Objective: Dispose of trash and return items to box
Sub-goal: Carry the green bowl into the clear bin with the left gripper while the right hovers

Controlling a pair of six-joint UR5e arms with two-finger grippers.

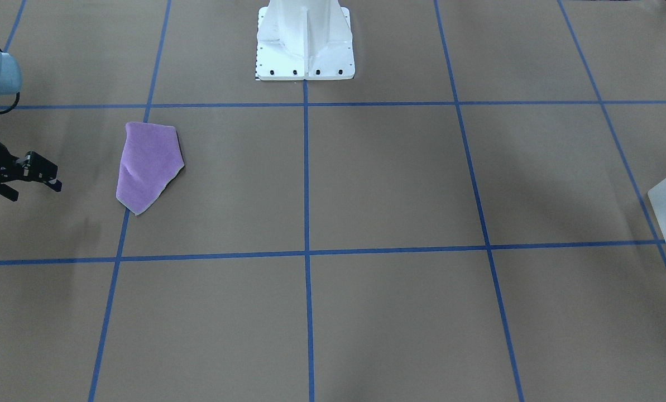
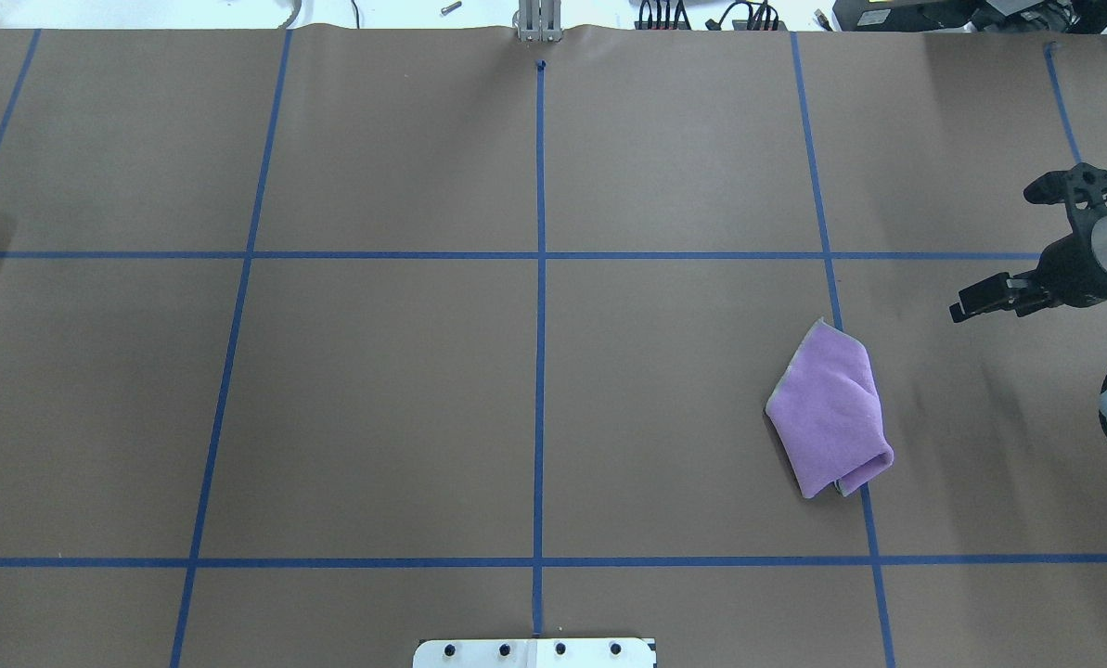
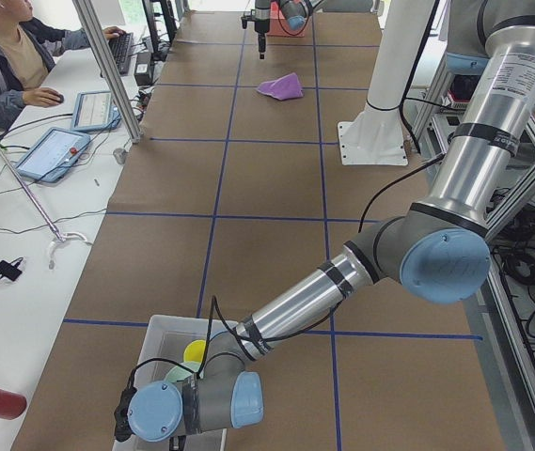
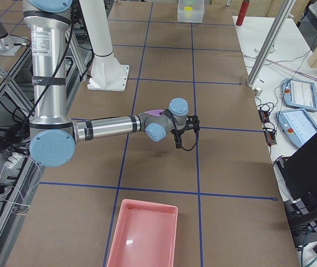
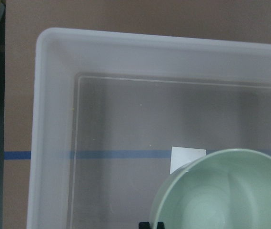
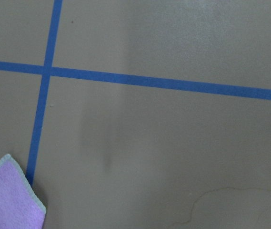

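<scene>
The box (image 5: 54,143) sits at the table's left end with a green bowl (image 5: 221,191) held over it, left gripper closed on the bowl, while the purple cloth (image 2: 831,408) waits beside the right gripper (image 2: 966,306), spread wide, empty!

Your box (image 5: 54,143) is a frosted white plastic tub with rounded corners. It stands open-topped at the far left end of the tabletop (image 2: 377,399). Over it you have a pale green bowl (image 5: 221,191) held mouth up in your left gripper, with a yellow round thing (image 3: 195,350) inside the box. Your purple cloth (image 2: 831,408) lies folded flat on the right side, across a blue line (image 2: 873,529), well apart from the box.
</scene>
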